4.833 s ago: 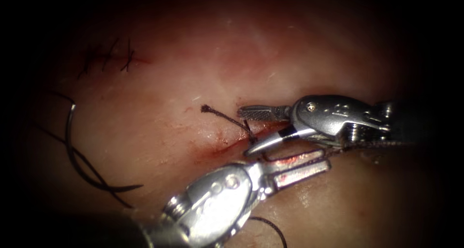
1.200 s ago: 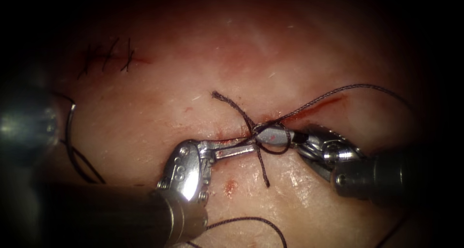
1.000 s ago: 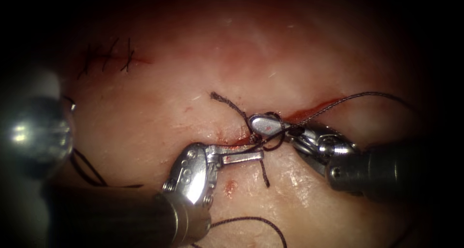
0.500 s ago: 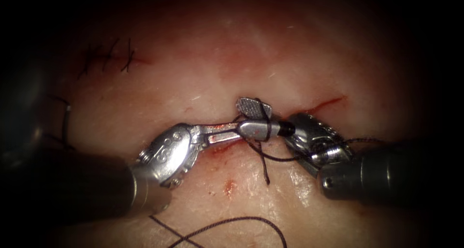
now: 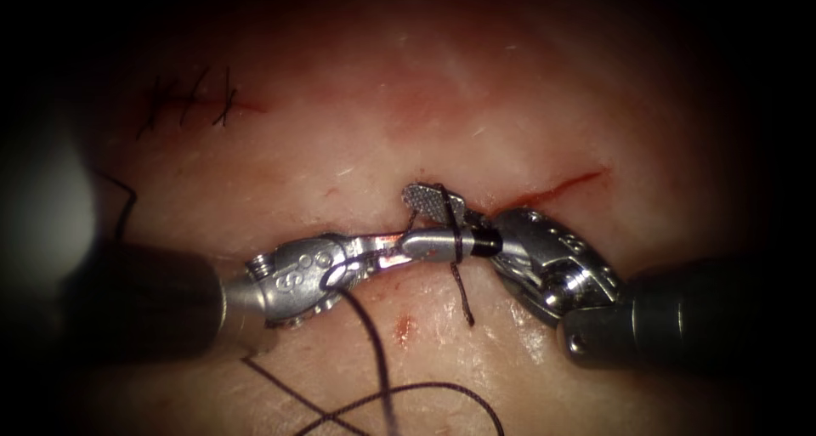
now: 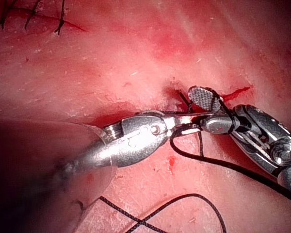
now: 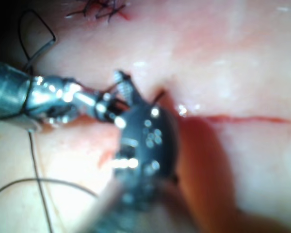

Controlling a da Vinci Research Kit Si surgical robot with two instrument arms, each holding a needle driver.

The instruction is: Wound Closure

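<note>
- Left tool (image 5: 393, 247) comes in level from the left. Its jaws look pressed together, and the thread (image 5: 456, 236) seems to be pinched in them. A long strand runs off from it and down over the tissue (image 5: 425, 104).
- Right tool (image 5: 412, 222) has its jaws spread apart and nothing gripped. One turn of thread sits wound round both its jaws. The two tools' tips meet right over the cut (image 5: 557, 188).
- Short end (image 5: 463, 300) of thread lies just below the two tips.
- Needle (image 5: 126, 200): I take the thin dark curve well left of the cut to be it, lying on the tissue with neither tool holding it. I cannot tell whether its point is buried.
- This reads as a knot throw. To do it well:
  - keep the turn seated back on the jaws so it cannot slip off the tip
  - keep the long strand lightly taut, without dragging on the wound edge
  - close only on thread, never on tissue
- Around: finished stitches (image 5: 191, 100) sit far up to the left, red fluid (image 5: 404, 330) spots the tissue below the tips, and loose loops (image 5: 408, 393) of thread cross near the bottom.
- In the way: the crowded tips hide the thread crossing, and the slack loops could snag the left tool's shaft.
</note>
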